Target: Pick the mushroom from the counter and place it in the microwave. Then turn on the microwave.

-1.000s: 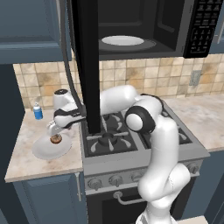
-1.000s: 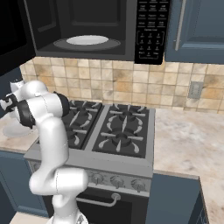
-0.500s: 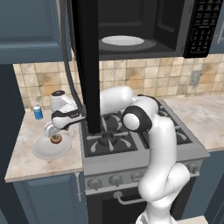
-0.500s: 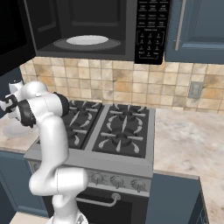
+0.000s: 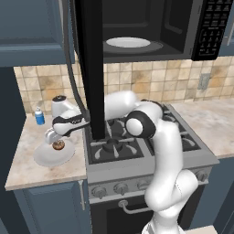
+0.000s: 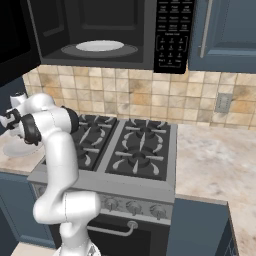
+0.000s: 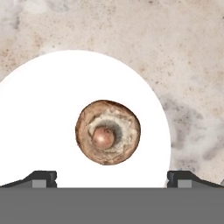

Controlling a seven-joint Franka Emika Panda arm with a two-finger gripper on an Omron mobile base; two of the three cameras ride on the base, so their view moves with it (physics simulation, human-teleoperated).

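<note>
My arm reaches left across the stove, my gripper (image 5: 56,140) pointing down with jaws spread wide just above one mushroom (image 7: 108,132), which lies on one white plate (image 7: 52,109) on the tabletop (image 5: 32,164); one open microwave (image 5: 151,27) hangs above.

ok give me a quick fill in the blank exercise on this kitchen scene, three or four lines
1. The small round brown mushroom lies on a white ____.
2. The large black microwave has its door ____.
3. The two-finger gripper is above the mushroom with its jaws ____.
4. The small blue bottle stands on the beige marbled stone counter and has a ____ cap.

Missing words: plate; open; open; white
</note>
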